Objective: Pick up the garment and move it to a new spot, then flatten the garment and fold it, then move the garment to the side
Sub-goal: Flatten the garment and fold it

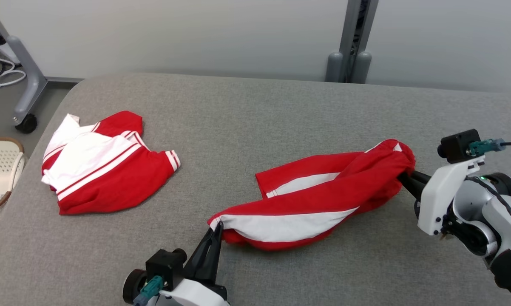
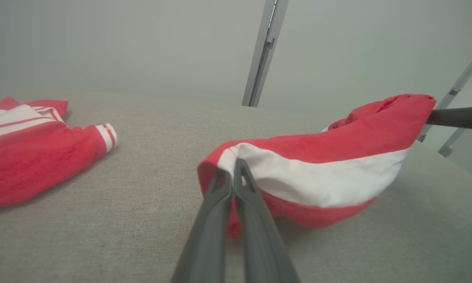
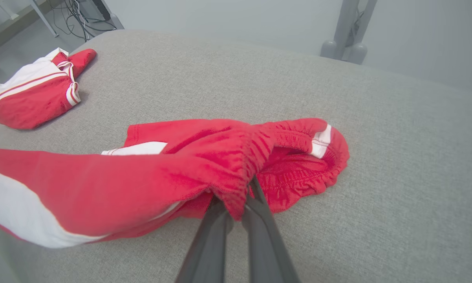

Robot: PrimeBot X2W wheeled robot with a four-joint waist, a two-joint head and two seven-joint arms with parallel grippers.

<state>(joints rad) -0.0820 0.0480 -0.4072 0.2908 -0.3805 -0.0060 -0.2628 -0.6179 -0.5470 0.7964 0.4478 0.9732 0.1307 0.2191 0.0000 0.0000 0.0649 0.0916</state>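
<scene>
looks like robotics lab or test room. bare pale wall [image 1: 196, 34] behind, grey metal post [image 1: 352, 34] against it. grey cloth-covered table [image 1: 259, 110] as work surface. wheeled frame leg [image 1: 31, 85] at left, loose cables [image 1: 4, 75] on floor, pale perforated basket [image 1: 2, 163] beside table.

Grey table [image 1: 247, 114] holds 2 garments: shorts [image 1: 315, 195] and a top [image 1: 106, 174].

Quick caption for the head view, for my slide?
The left gripper and right gripper pinch opposite ends of the red-and-white shorts; a second garment lies left.
</scene>
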